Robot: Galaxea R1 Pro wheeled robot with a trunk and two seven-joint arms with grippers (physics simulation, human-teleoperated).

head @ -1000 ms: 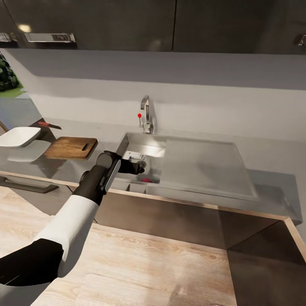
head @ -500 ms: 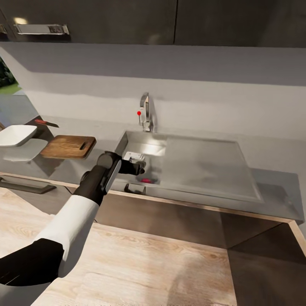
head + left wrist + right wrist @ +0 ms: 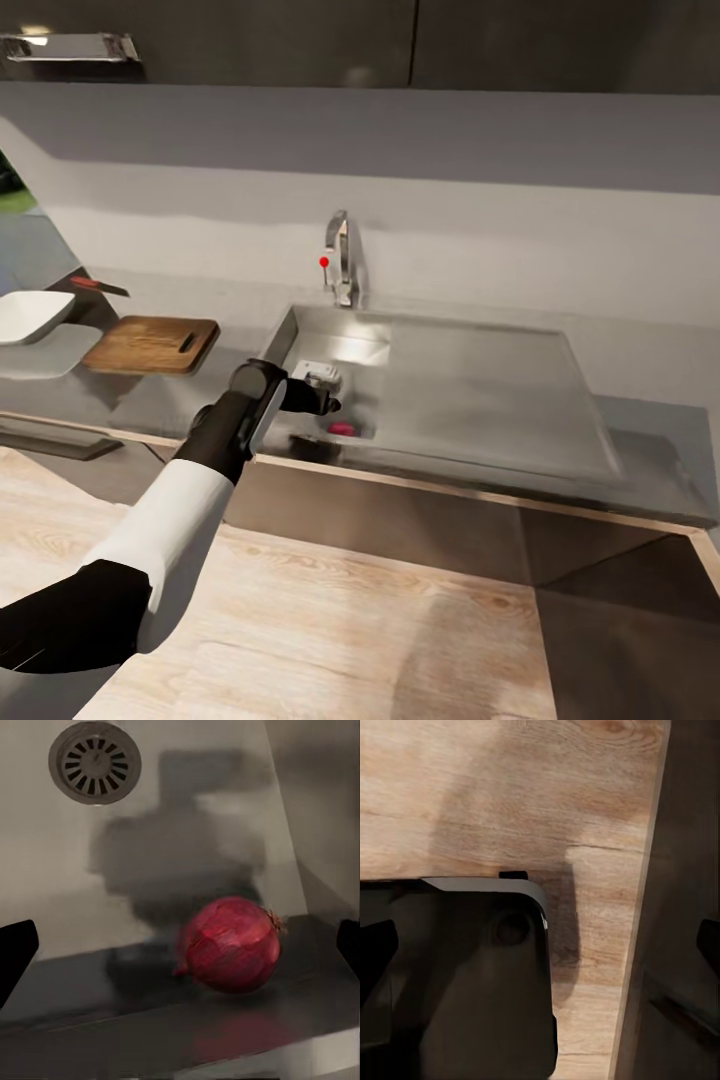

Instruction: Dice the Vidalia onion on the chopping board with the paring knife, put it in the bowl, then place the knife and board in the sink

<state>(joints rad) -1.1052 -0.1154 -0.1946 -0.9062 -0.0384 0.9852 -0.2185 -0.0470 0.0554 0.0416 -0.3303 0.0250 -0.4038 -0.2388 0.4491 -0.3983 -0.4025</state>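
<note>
The Vidalia onion [image 3: 342, 428] [image 3: 229, 943], a red-skinned bulb, lies on the floor of the sink [image 3: 470, 390] basin near its front right corner. My left gripper [image 3: 320, 385] [image 3: 182, 949] hangs open just above it, fingertips [image 3: 15, 952] wide on either side, touching nothing. On the countertop [image 3: 650, 430] left of the sink lies the brown chopping board [image 3: 150, 345]. The red-handled paring knife [image 3: 98, 287] rests behind it and the white bowl [image 3: 30, 315] sits at the far left. My right gripper [image 3: 542, 945] is open and empty, pointing down at the wooden floor.
The tap [image 3: 340, 260] with a red knob stands behind the sink, and the round drain [image 3: 95, 761] lies beyond the onion. Dark wall cabinets hang above. A dark drawer handle [image 3: 45, 440] sits under the counter's left end. My dark base [image 3: 450, 982] is below the right gripper.
The head camera has shifted slightly, so the whole picture has slid a little. My left gripper stays over the sink basin's front right corner, above the onion.
</note>
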